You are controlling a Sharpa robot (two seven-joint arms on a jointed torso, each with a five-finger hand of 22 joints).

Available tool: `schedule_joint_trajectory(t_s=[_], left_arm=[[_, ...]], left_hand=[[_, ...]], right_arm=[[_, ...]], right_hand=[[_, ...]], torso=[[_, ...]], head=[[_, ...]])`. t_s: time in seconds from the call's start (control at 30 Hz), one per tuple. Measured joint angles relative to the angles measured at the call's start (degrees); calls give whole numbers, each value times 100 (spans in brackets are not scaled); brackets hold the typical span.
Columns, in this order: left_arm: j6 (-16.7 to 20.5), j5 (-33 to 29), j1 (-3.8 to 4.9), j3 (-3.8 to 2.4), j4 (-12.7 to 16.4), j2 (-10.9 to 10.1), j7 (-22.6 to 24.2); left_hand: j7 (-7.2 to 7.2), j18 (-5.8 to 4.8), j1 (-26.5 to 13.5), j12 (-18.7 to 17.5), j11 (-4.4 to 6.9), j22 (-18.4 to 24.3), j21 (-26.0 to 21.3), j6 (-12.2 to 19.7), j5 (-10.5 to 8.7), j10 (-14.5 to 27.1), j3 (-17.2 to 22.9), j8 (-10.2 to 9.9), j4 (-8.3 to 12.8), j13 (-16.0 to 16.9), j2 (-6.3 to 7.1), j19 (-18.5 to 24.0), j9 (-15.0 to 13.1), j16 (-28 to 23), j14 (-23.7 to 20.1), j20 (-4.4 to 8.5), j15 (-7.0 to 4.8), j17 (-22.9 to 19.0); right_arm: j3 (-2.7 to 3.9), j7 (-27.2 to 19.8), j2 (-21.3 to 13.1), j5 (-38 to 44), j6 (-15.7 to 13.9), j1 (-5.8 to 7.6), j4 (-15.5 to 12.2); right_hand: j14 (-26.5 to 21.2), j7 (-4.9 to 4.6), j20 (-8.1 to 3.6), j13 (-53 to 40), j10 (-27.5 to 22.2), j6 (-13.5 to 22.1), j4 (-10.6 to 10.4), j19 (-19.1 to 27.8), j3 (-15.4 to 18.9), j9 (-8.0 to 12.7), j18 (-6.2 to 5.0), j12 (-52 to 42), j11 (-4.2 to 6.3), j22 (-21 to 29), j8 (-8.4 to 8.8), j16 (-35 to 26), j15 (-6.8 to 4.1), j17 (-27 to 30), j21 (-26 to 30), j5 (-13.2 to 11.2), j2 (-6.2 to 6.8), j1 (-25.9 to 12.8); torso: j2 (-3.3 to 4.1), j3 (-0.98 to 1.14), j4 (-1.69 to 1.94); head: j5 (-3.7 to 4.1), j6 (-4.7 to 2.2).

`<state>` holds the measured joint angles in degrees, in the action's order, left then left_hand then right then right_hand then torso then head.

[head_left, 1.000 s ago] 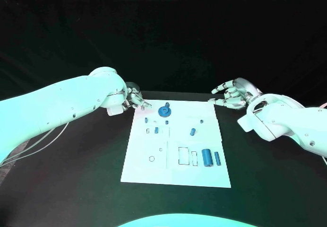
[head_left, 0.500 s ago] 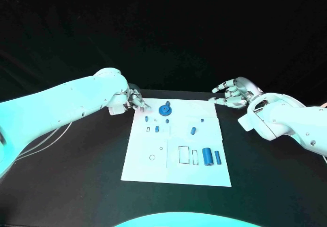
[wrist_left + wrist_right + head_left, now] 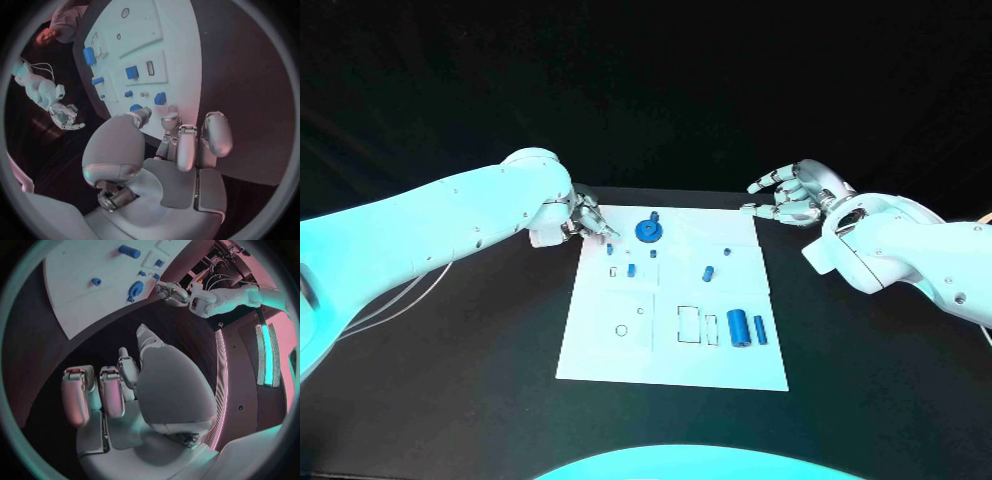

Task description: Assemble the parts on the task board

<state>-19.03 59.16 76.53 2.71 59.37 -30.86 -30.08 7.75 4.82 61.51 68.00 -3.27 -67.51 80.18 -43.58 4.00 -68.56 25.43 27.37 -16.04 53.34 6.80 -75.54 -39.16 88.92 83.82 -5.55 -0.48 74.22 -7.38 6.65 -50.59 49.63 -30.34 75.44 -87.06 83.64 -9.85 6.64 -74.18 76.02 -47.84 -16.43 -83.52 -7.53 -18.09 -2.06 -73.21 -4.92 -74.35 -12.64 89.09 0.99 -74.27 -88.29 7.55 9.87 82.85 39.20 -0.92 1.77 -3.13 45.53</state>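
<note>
The white task board lies in the middle of the black table. A round blue part sits near its far edge, with several small blue parts below it and two larger blue cylinders near the front right. My left hand hovers at the board's far-left corner, fingers apart and holding nothing, its fingertips just beside a small blue part. The left wrist view has those fingertips over the board's edge near a blue part. My right hand hangs empty off the far-right corner, fingers loosely spread.
Black tabletop surrounds the board on all sides. Thin white cables trail over the table under my left arm. The right wrist view takes in the board, the round blue part and my left hand beyond it.
My left hand has crept a little nearer and lower, toward the small blue part at the board's far-left corner. The right hand has hardly moved.
</note>
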Motion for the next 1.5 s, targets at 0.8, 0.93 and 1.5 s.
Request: schedule_joint_trajectory(t_s=[0.8, 0.93, 1.5], left_arm=[[-133, -114, -6, 35, 81, -12, -11], [-135, -115, -6, 36, 74, -13, -12], [-163, -116, -8, 50, 42, 5, -15]], left_hand=[[-89, 0, 86, 2, 41, -2, 1, -351, 0, 37, -322, -33, -39, 1, -86, -1, 228, 0, 0, 1, -2, 0], [-87, 0, 139, 5, 41, -2, 1, -397, 0, 37, -322, -33, -39, 1, -139, -1, 242, 0, 0, 1, -3, 0], [-121, 0, 448, 5, 42, -3, 1, -490, 0, 36, -322, -33, -37, 2, -236, -1, 322, 0, 1, 2, -5, 0]], right_arm=[[0, 4, 0, 1, 7, -2, 3], [0, 4, 0, 1, 8, -2, 3], [0, 5, 7, 1, 13, -2, 8]], right_hand=[[0, 0, 0, 0, 0, 0, 0, 0, 0, 0, 0, 0, 0, 0, -1, 0, 0, 0, 0, 0, -1, -1], [0, 0, 0, 0, 0, 1, 0, 0, 0, 0, 0, 0, 0, 0, -1, 0, 0, 0, 0, 0, -127, -127], [0, 16, 0, 0, 0, 22, 0, 0, 0, 0, 0, 0, 0, 0, -1, 0, 0, 0, 0, 0, -127, -127]], torso=[[3, 3, -1], [3, 3, -2], [3, -3, 0]], head=[[-11, 2], [-5, 9], [1, 31]])
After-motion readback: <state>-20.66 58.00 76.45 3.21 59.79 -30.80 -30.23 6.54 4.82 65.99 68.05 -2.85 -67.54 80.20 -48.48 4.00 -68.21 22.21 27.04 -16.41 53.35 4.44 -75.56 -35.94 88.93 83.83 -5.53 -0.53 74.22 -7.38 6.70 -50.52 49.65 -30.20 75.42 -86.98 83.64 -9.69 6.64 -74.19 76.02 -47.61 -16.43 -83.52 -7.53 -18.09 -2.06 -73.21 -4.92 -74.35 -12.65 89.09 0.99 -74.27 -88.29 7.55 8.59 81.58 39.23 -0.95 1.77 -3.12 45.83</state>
